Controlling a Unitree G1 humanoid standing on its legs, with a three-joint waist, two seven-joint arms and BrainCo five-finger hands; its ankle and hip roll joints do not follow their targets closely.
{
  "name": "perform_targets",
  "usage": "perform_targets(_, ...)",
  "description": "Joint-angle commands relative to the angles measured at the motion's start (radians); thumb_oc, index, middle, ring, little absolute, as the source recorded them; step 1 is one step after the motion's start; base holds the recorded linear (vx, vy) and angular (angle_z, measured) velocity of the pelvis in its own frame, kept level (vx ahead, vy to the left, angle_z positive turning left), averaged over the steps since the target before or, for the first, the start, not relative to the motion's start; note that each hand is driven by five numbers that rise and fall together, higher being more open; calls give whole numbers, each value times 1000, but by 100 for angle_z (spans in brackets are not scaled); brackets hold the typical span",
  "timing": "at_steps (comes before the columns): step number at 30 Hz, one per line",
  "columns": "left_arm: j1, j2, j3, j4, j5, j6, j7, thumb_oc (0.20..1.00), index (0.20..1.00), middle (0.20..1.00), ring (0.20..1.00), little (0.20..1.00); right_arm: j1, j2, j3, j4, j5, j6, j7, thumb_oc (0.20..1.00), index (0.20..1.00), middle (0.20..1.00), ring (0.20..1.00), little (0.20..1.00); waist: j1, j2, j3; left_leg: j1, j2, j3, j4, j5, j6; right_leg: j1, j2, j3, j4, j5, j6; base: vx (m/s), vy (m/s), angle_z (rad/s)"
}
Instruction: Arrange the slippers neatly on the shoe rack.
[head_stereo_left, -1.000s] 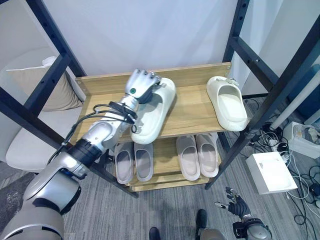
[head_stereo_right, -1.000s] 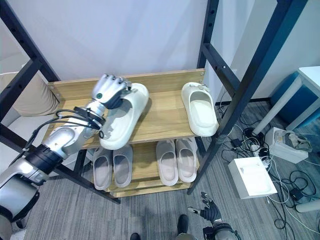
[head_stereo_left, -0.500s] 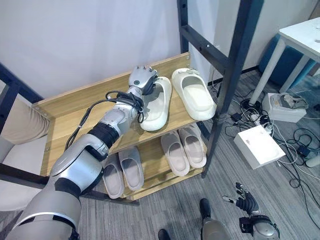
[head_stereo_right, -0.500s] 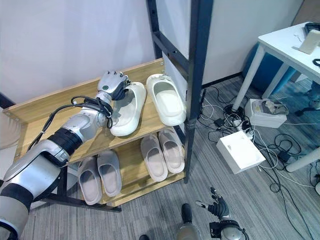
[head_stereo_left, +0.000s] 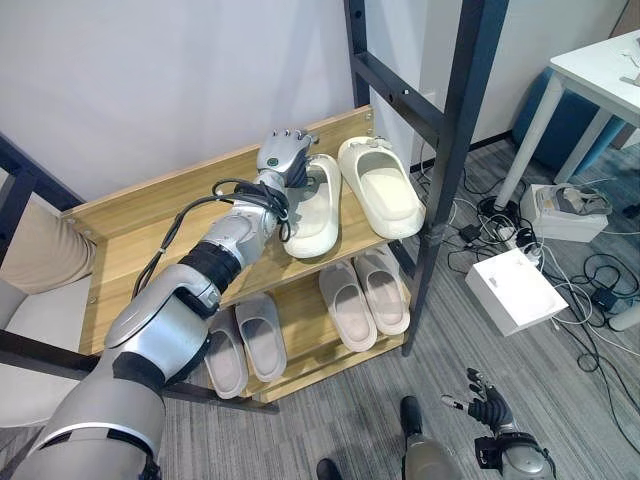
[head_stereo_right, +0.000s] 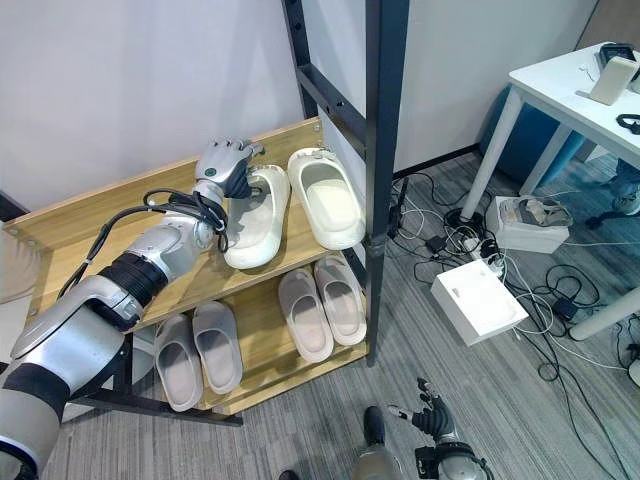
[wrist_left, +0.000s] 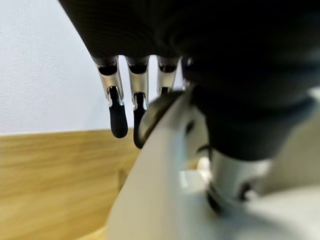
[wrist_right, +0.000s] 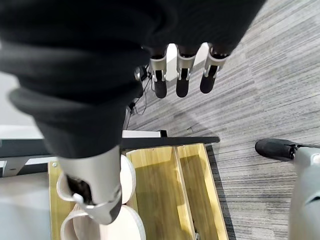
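Note:
Two cream slippers lie side by side on the wooden top shelf (head_stereo_left: 150, 230) of the shoe rack. My left hand (head_stereo_left: 283, 158) is opening at the heel end of the left slipper (head_stereo_left: 318, 212). In the left wrist view its fingers (wrist_left: 118, 117) stand nearly straight outside that slipper's rim (wrist_left: 160, 200). The right slipper (head_stereo_left: 385, 190) lies free, close beside the left one and almost parallel to it. My right hand (head_stereo_left: 490, 410) hangs low over the floor, open, with its fingers (wrist_right: 180, 85) straight.
Two pairs of grey slippers (head_stereo_left: 245, 340) (head_stereo_left: 365, 295) fill the lower shelf. A black frame post (head_stereo_left: 450, 130) stands at the rack's right end. A white box (head_stereo_left: 515, 290), cables and a white table (head_stereo_left: 600, 70) are to the right.
The camera has swung. My left hand has carried its slipper right along the shelf, from a slant far from the other slipper to close beside it.

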Motion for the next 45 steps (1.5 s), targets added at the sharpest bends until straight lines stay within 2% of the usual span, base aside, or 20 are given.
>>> perform_targets(1, -106, 47, 87, 10, -10, 0, -1, 1000, 1000, 1000, 1000, 1000, -11, 11, -12, -35, 11, -18, 15, 1000, 1000, 1000, 1000, 1000, 19, -23, 5, 27, -23, -55, -1, -16, -19, 141, -2, -69, -5, -132, 100, -40, -20, 23)
perform_targets(9, -33, 77, 155, -137, -23, -22, -21, 1000, 1000, 1000, 1000, 1000, -10, 37, 21, -1, -3, 0, 52, 1000, 1000, 1000, 1000, 1000, 65, -36, -3, 19, -19, -76, -1, -6, -23, 148, -3, -97, -5, -138, 93, -31, -8, 14)
perform_targets(14, 39, 103, 235, -286, -84, -52, -34, 1000, 1000, 1000, 1000, 1000, -2, 44, 25, 5, -18, 10, 65, 1000, 1000, 1000, 1000, 1000, 90, -41, -3, 17, -21, -92, -1, -3, -22, 156, -4, -111, -5, -138, 90, -3, -3, 8)
perform_targets(19, 222, 47, 360, -443, -383, -151, -57, 1000, 1000, 1000, 1000, 1000, 6, 67, 26, 20, -47, 27, 73, 1000, 1000, 1000, 1000, 1000, 114, -46, -1, 15, -23, -107, -1, 2, -21, 164, -6, -129, -5, -141, 85, -7, 1, 11)
perform_targets(20, 326, 16, 402, -499, -555, -195, -93, 1000, 1000, 1000, 1000, 1000, 8, 78, 31, 28, -59, 31, 73, 1000, 1000, 1000, 1000, 1000, 122, -45, 1, 21, -22, -110, -1, -1, -21, 171, -4, -133, -5, -144, 84, 2, 5, 17)
perform_targets(21, 328, 17, 404, -501, -555, -194, -94, 1000, 1000, 1000, 1000, 1000, 8, 78, 32, 27, -59, 31, 73, 1000, 1000, 1000, 1000, 1000, 121, -46, -1, 17, -23, -111, -1, 2, -21, 168, -5, -133, -5, -142, 84, 1, 7, 18)
perform_targets(22, 378, 1, 409, -525, -635, -210, -114, 1000, 1000, 1000, 1000, 1000, 8, 81, 34, 29, -63, 35, 73, 1000, 1000, 1000, 1000, 1000, 125, -47, -1, 15, -23, -112, -1, 4, -20, 167, -6, -135, -5, -141, 82, -8, 6, 7)
perform_targets(24, 466, -21, 412, -563, -727, -221, -132, 1000, 1000, 1000, 1000, 1000, 12, 89, 40, 33, -65, 36, 75, 1000, 1000, 1000, 1000, 1000, 131, -48, 0, 14, -22, -115, -1, 4, -20, 167, -5, -138, -5, -142, 81, -1, 4, 8)
perform_targets(26, 501, -21, 407, -585, -740, -216, -148, 1000, 1000, 1000, 1000, 1000, 14, 90, 43, 33, -61, 36, 75, 1000, 1000, 1000, 1000, 1000, 133, -48, 0, 15, -22, -116, -1, 5, -20, 168, -4, -137, -5, -143, 80, -3, 4, 7)
perform_targets(27, 567, -51, 389, -597, -819, -214, -172, 1000, 1000, 1000, 1000, 1000, 14, 92, 50, 35, -59, 39, 80, 1000, 1000, 1000, 1000, 1000, 137, -51, 3, 15, -20, -119, -1, 6, -20, 169, -3, -140, -5, -145, 78, -1, 3, 6)
perform_targets(29, 614, -78, 371, -578, -881, -204, -193, 1000, 1000, 1000, 1000, 1000, 9, 93, 62, 29, -55, 45, 82, 1000, 1000, 1000, 1000, 1000, 138, -54, 5, 15, -21, -123, -1, 7, -20, 170, -2, -141, -5, -147, 77, 1, 4, 7)
perform_targets(33, 663, -121, 341, -520, -926, -178, -209, 1000, 1000, 1000, 1000, 1000, -7, 88, 80, 20, -48, 54, 87, 1000, 1000, 1000, 1000, 1000, 137, -57, 7, 15, -19, -129, -1, 9, -21, 173, 0, -144, -5, -148, 75, -2, 4, 8)
perform_targets(45, 593, -220, 228, -502, -1022, -157, -229, 1000, 1000, 1000, 1000, 1000, -53, 80, 114, 41, -18, 65, 85, 1000, 1000, 1000, 1000, 1000, 130, -66, 1, 15, -19, -133, -1, 9, -17, 174, 0, -145, -5, -148, 77, 0, 0, 0)
